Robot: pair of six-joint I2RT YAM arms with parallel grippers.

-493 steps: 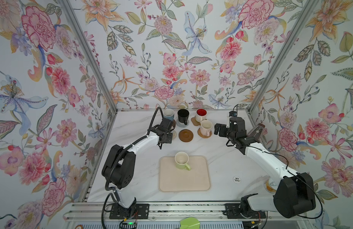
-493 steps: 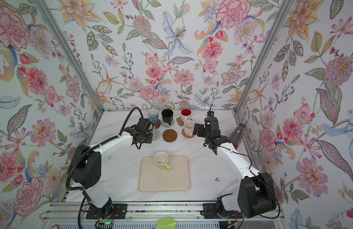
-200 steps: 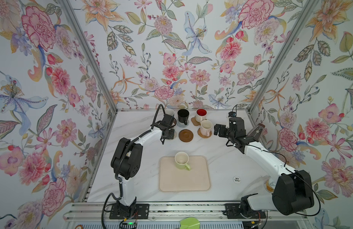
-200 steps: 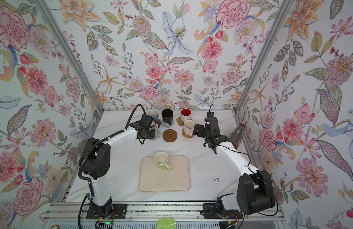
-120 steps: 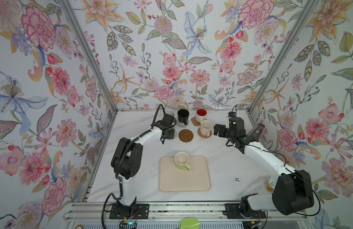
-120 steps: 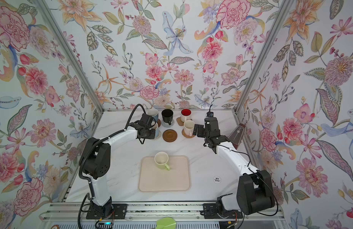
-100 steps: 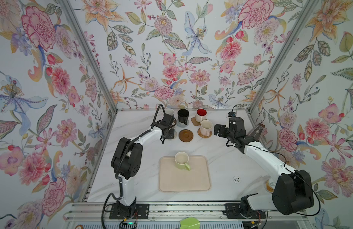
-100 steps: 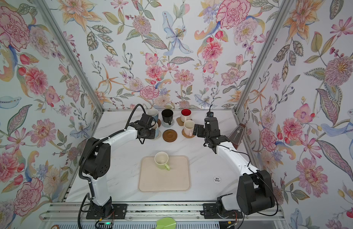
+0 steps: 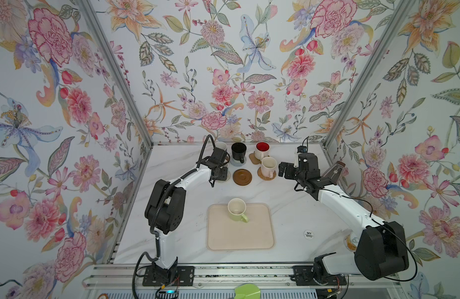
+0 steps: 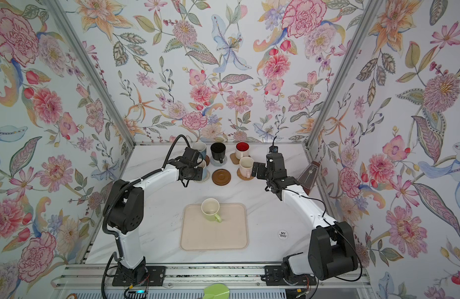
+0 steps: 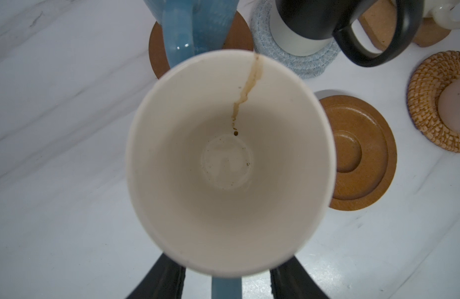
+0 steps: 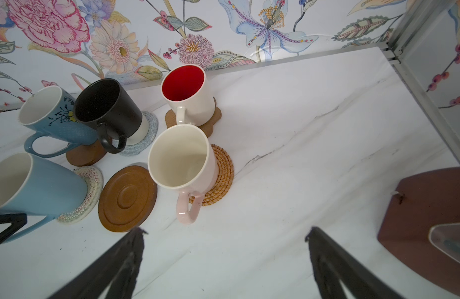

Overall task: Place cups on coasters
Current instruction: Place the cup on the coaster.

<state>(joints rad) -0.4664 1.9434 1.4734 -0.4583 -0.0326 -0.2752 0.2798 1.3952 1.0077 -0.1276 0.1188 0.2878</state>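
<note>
In both top views, my left gripper (image 9: 220,174) sits over the blue mug (image 10: 204,168). That mug stands on the white coaster (image 10: 206,180), at 9 o'clock of the free disc (image 9: 242,177). My right gripper (image 9: 284,170) hangs at 3 o'clock of the pink mug (image 9: 268,165), apart from it, jaws spread. 5 mugs stand on coasters at the back. Only the green mug (image 9: 236,209) is not on a coaster. It is upright on the tray (image 9: 252,240), at the 12 o'clock edge, handle toward 5 o'clock.

In the left wrist view, the blue mug's mouth fills the picture. Its handle (image 11: 226,287) runs between my fingers (image 11: 160,279), and bare table shows on each side of it, so the jaws are parted and pinch nothing.

In the right wrist view, my right fingers (image 12: 115,261) are spread wide with only marble between them. The blue mug's base rests on the white coaster, just beside the free disc.

I judge the step in hand is letting go of mug 5. Next I must lift the left gripper straight up so neither finger catches the handle. Then the green mug needs taking by its handle and carrying toward 12 o'clock. The free disc is a tight slot between the blue and pink mugs, so I should set the mug down vertically.
</note>
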